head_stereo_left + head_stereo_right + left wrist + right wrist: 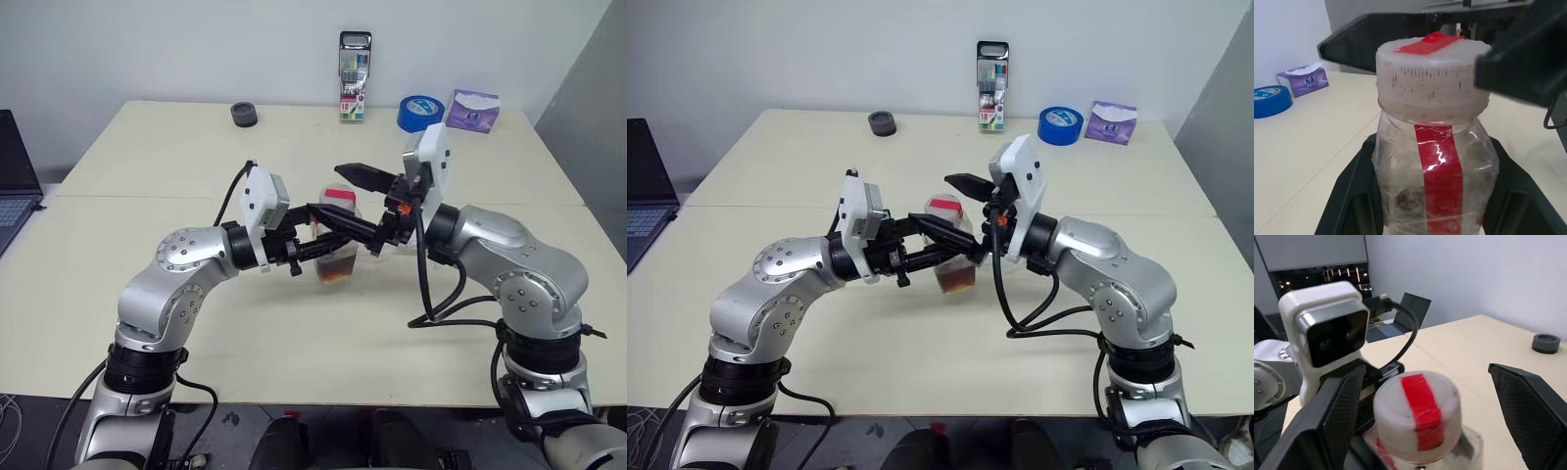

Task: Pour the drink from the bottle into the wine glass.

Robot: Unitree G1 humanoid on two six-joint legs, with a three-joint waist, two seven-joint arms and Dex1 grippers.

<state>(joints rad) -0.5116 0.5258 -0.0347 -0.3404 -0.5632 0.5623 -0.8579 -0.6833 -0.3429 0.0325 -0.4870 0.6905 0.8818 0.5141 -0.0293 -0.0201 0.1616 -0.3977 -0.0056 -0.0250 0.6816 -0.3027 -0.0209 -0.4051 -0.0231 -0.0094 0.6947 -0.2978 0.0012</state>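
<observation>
Uncapping comes next: with the left gripper clamped on the bottle, the right gripper, its fingers spread either side of the cap, should close squarely before twisting.

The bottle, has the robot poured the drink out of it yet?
Not yet. Done: the left gripper has the bottle held up off the table. In hand: the right gripper has its jaws open on either side of the cap, which is on. Left: take the cap off and pour. The drink sits in the bottle's bottom. I can't see a wine glass here.
</observation>
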